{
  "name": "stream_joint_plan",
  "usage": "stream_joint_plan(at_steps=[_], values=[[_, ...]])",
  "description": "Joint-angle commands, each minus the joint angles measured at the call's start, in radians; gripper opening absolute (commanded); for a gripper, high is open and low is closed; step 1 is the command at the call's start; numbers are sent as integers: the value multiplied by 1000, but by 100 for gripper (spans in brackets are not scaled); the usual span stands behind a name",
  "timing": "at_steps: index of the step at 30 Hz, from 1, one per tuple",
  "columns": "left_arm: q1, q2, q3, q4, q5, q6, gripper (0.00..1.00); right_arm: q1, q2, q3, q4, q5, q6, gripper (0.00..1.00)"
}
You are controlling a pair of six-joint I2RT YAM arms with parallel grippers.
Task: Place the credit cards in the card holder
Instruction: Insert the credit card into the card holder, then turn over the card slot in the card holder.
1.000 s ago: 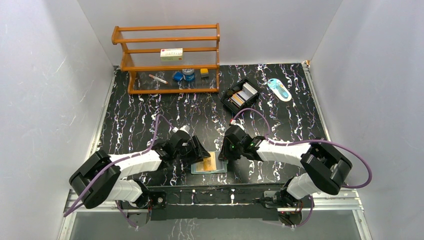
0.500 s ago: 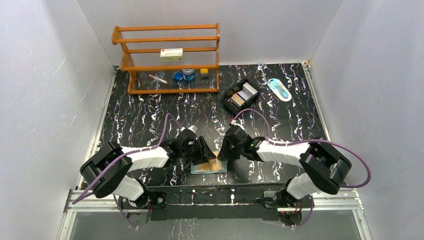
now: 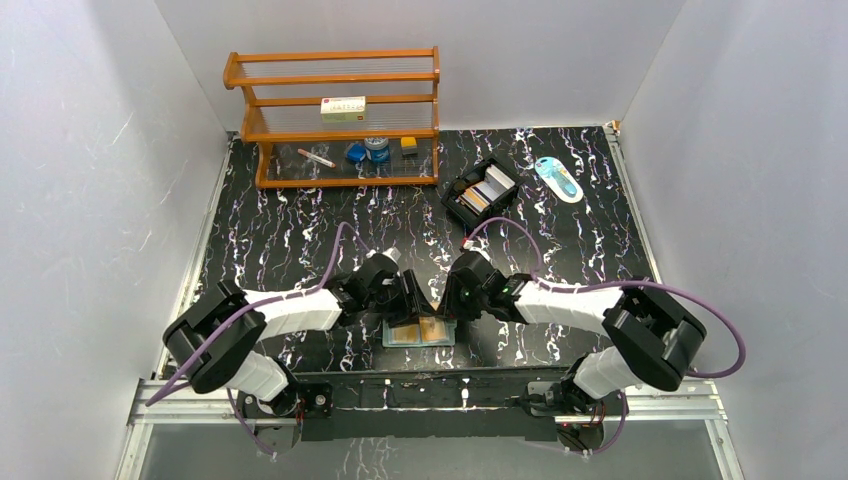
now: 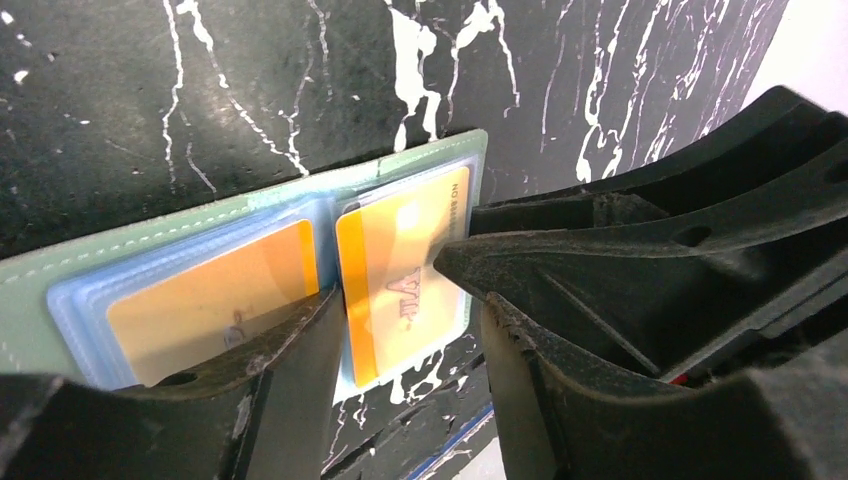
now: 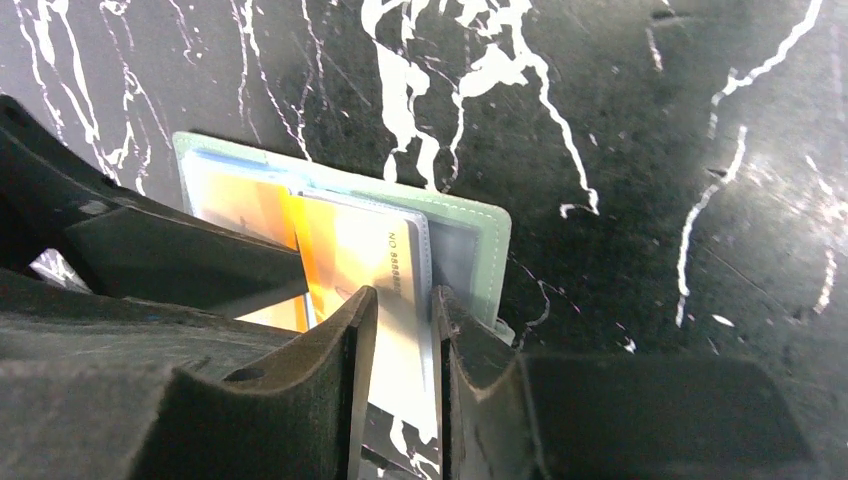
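Observation:
The teal-green card holder [image 3: 392,338] lies open and flat near the table's front edge. In the left wrist view its green cover [image 4: 200,225] holds pale blue pockets. One orange credit card [image 4: 215,305] sits in a pocket. A second, orange and cream [image 4: 395,270], sticks partly out of the neighbouring pocket. My left gripper [image 4: 412,305] is open and straddles this second card. My right gripper [image 5: 405,300] is narrowly open, its tips down on the same card [image 5: 370,250] beside the holder's edge [image 5: 480,240]. Both grippers meet over the holder [image 3: 430,303].
A black compartmented box [image 3: 480,193] with more cards stands at the back right, next to a blue-and-white object [image 3: 558,178]. A wooden rack [image 3: 335,115] with small items fills the back left. The table's front rail [image 3: 420,385] runs just in front of the holder.
My left arm has swung right, bringing its gripper over the holder beside the right gripper. The right gripper has barely shifted and its jaws have widened a little.

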Motion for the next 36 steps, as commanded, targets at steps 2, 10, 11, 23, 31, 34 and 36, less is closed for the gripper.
stream_joint_plan(at_steps=[2, 10, 11, 23, 31, 34, 36], values=[[18, -74, 84, -227, -23, 76, 53, 2, -81, 11, -133, 59, -8, 37], [153, -228, 71, -542, -59, 174, 54, 13, -127, 88, -159, 23, -17, 37], [172, -231, 56, -511, -16, 184, 55, 18, -118, 95, -147, 12, -20, 36], [185, -130, 21, -278, 87, 172, 58, 33, 27, 83, -70, -5, -44, 35], [185, -122, -1, -257, 69, 166, 58, 33, 21, 68, -69, 1, -41, 35], [185, -117, -1, -261, 65, 161, 58, 33, 18, 65, -68, 3, -40, 35], [185, -117, -6, -252, 78, 149, 58, 33, 19, 65, -67, 4, -40, 35]])
